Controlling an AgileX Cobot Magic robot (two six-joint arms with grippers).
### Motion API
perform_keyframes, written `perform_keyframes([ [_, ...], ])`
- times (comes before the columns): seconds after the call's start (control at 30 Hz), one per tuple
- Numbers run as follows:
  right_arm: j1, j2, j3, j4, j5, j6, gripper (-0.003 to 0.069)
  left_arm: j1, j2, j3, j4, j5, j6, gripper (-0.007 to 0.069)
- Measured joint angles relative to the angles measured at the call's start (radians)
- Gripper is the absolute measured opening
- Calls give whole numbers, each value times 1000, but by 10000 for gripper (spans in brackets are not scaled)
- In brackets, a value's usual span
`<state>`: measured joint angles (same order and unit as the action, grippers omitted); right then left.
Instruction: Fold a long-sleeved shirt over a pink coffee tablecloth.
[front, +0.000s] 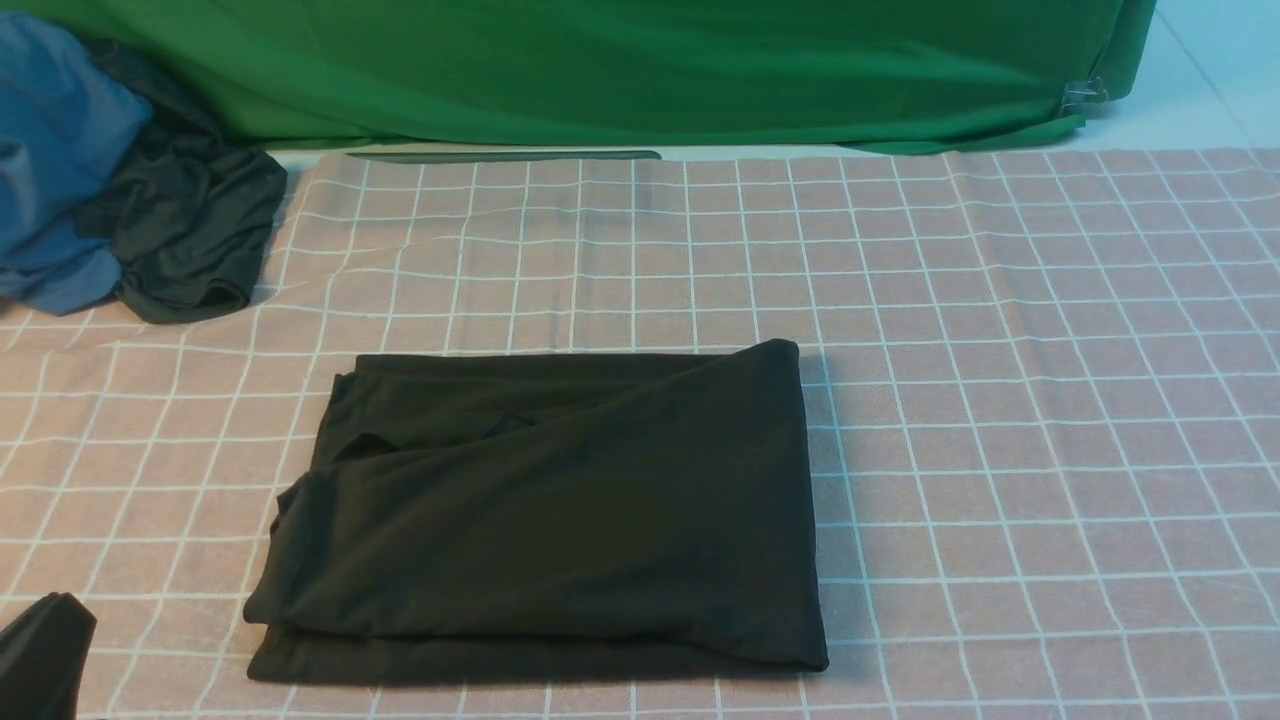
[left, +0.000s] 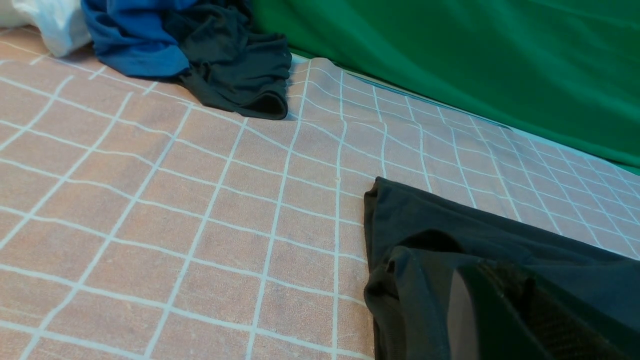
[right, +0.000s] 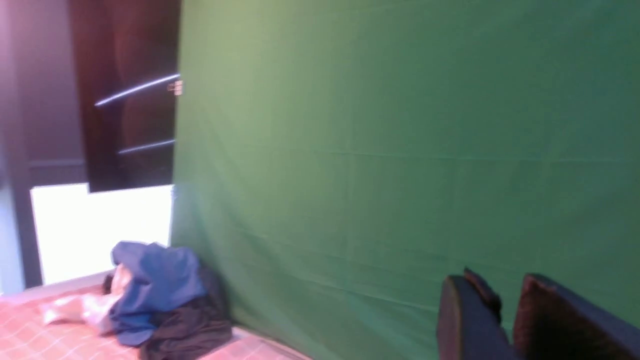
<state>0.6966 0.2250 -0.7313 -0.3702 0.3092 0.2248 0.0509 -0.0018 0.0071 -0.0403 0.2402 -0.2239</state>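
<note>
Nearest me, my left gripper (front: 40, 650) sits clenched on nothing at the table's near left, while my right gripper (right: 505, 320) is lifted off the table with jaws slightly apart, holding nothing. The shirt (front: 550, 510) lies folded in a rough rectangle mid-tablecloth (front: 1000, 400). I judge folding finished; next I'd only retract, leaving the far clothes pile (front: 130, 200) alone.

Matt black cotton-like long-sleeved shirt (front: 560, 510), soft and roughly folded, pinkish woven pink coffee tablecloth (front: 1000, 400) with slightly coarse matt weave, smooth green cloth (front: 640, 70) with faint sheen, dull dark plastic-looking left gripper (left: 505, 315) beside the shirt
</note>
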Motion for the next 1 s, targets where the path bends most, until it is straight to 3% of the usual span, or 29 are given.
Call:
perform_keyframes([
  [0.37,62,0,0,47,-4,-47,216,0,0,0,0,0,0,47],
  [0.57,101,0,0,245,-13,-324,217,0,0,0,0,2,0,47],
  [0.67,107,0,0,286,-14,-382,223,0,0,0,0,2,0,47],
  [0.8,107,0,0,296,-14,-381,235,0,0,0,0,3,0,47],
  [1.0,95,0,11,298,7,-281,237,0,0,0,0,3,0,47],
])
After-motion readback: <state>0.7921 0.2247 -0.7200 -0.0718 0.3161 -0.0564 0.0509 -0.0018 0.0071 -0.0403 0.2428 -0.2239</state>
